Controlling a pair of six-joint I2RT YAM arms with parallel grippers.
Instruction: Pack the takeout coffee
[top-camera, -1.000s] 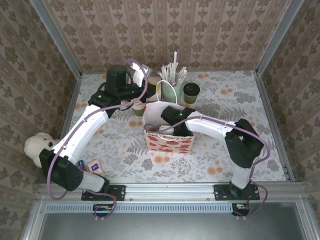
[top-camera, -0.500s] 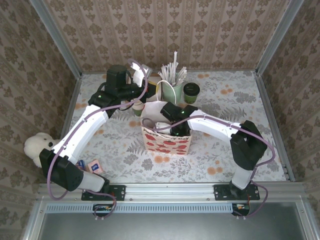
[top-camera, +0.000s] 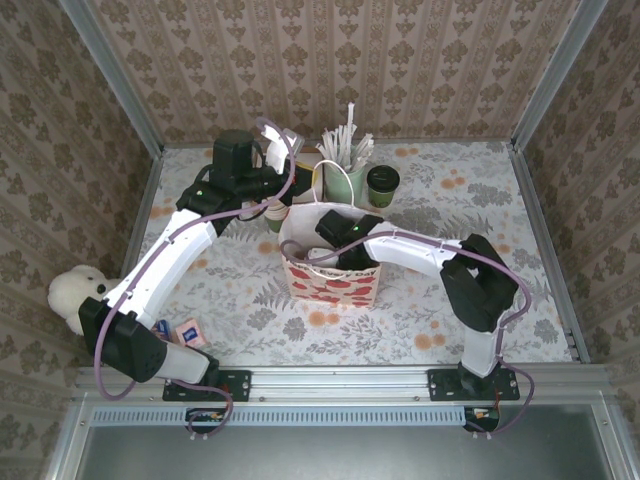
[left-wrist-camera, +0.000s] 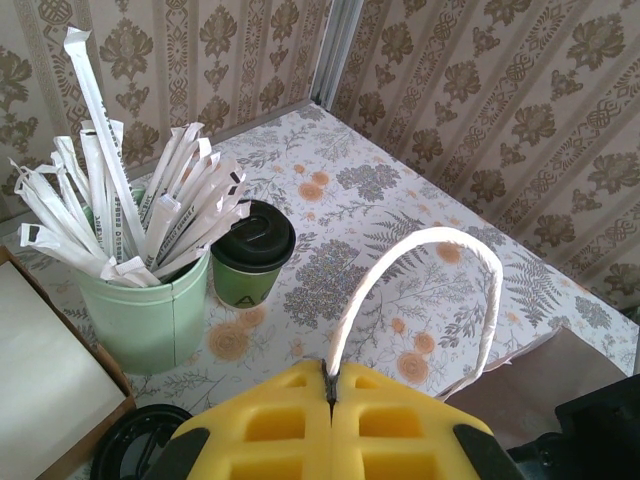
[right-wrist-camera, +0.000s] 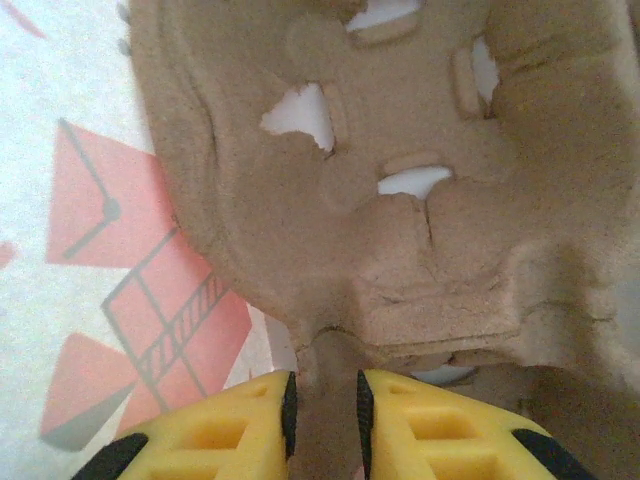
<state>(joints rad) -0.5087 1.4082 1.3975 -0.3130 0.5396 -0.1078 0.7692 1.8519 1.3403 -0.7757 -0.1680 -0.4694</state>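
Packing scene, task roughly at its middle. The takeout coffee (top-camera: 382, 183), a dark green cup with a black lid, stands upright on the desk (top-camera: 450, 220) just behind the paper bag (top-camera: 335, 285), toward its right corner. It is not in the bag and nothing grips it.

My left pincer (left-wrist-camera: 330, 395) is pressed together on the bag's white loop handle (left-wrist-camera: 445, 234), holding the bag's mouth up and open. My right pincer (right-wrist-camera: 323, 400) reaches down inside the bag. Its yellow pads have only a narrow gap, and the edge of a brown pulp cup carrier (right-wrist-camera: 400, 200) sits pinched between them. The carrier lies against the bag's inner wall; I judge it is being seated at the bottom.

What is left, as I read it: let go of the carrier, lift my right arm out, fetch the coffee, and lower it into the bag.

Around the bag: a mint cup of wrapped straws (top-camera: 345, 178) stands just behind it, right beside the coffee. A stack of lidless cups (top-camera: 278, 215) sits at the bag's back left corner. A plush toy (top-camera: 75, 295) and small packets (top-camera: 185, 332) lie well to the bag's left.

In the way: the straws crowd the coffee's left side, and my own right arm fills the bag's opening.
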